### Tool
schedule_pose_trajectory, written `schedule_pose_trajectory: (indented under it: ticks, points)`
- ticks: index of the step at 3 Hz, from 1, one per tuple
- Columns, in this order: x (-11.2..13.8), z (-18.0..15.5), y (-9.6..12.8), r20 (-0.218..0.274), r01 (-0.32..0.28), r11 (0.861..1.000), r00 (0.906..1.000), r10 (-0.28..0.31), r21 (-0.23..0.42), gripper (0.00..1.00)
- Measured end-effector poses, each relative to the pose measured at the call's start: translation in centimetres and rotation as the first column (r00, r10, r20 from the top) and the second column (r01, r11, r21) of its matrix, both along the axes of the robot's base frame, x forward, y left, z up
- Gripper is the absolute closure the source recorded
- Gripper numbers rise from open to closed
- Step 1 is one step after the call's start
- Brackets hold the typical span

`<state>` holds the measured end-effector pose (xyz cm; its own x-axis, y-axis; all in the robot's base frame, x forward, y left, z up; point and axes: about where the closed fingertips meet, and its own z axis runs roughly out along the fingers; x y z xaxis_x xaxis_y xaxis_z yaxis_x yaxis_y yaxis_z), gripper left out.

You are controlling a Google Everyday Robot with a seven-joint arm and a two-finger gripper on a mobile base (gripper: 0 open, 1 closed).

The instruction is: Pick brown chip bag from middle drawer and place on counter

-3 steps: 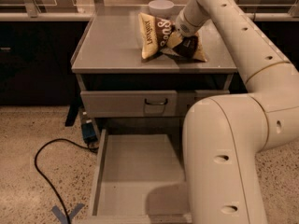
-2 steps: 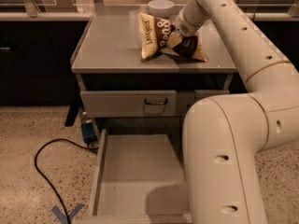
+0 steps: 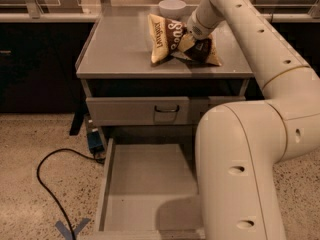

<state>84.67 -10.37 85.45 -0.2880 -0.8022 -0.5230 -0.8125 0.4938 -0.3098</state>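
Note:
The brown chip bag (image 3: pixel 164 38) is on the grey counter (image 3: pixel 120 49), near its back right. It stands tilted, tan end with lettering to the left, dark middle to the right. My gripper (image 3: pixel 192 48) is at the bag's middle, low over the counter, reaching down from the white wrist. Its dark parts overlap the bag, so the contact is hidden. The middle drawer (image 3: pixel 145 194) is pulled out below, and the part of its flat floor that shows is bare.
A white bowl (image 3: pixel 172 6) sits at the counter's back edge, just behind the bag. A closed drawer with a dark handle (image 3: pixel 166 109) is under the counter. My arm's large link (image 3: pixel 240 174) covers the open drawer's right side. A black cable (image 3: pixel 45 184) lies on the floor, left.

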Motion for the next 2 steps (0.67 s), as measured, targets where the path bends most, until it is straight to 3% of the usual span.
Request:
schedule_pose_trajectory:
  ticks: [1, 2]
  points:
    - [0.00, 0.00, 0.00, 0.000, 0.000, 1.000, 1.0000, 0.000, 0.000, 0.12]
    - [0.00, -0.01, 0.01, 0.000, 0.000, 1.000, 1.0000, 0.000, 0.000, 0.00]
